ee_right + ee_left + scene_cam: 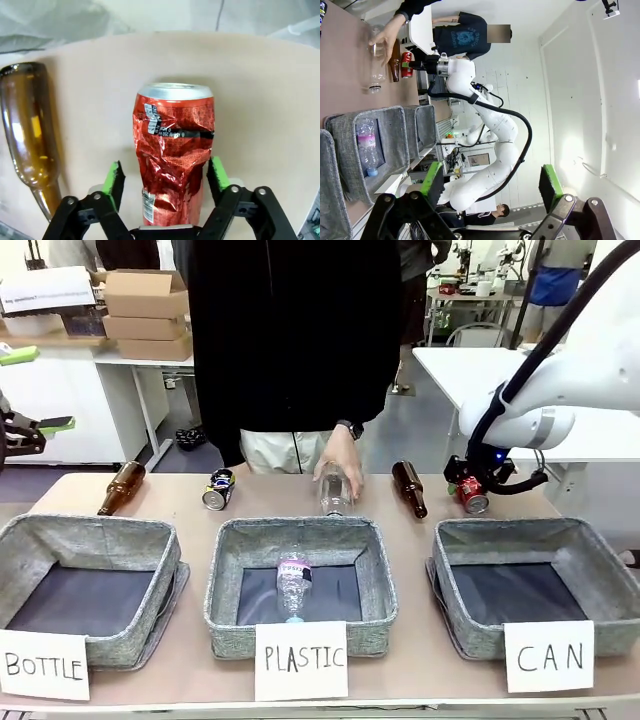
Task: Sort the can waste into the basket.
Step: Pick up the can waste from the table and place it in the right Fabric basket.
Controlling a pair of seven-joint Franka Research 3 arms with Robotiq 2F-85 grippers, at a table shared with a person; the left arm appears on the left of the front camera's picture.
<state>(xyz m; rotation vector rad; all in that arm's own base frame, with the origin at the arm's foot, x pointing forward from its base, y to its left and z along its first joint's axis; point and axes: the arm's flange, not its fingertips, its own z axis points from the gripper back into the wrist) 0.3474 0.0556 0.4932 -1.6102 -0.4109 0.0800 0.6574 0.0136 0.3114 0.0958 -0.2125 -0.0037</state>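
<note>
One red can (472, 494), one black can (218, 489), two brown bottles (121, 487) (409, 489), three baskets (90, 530) (300, 528) (510, 528).

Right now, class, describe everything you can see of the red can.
The red can is thin metal, badly crumpled, with a silver top and small print on its side. It lies on the table beyond the CAN basket, between the green pads of the right gripper. A brown bottle lies beside it, apart.

Stacked cardboard boxes (147, 312) sat at ten o'clock upon a white desk (70, 410), a white table (470, 368) stood at two o'clock, grey-blue floor (415, 435) stretched between them toward twelve, plain white walls (590, 100) stood evenly lit.
</note>
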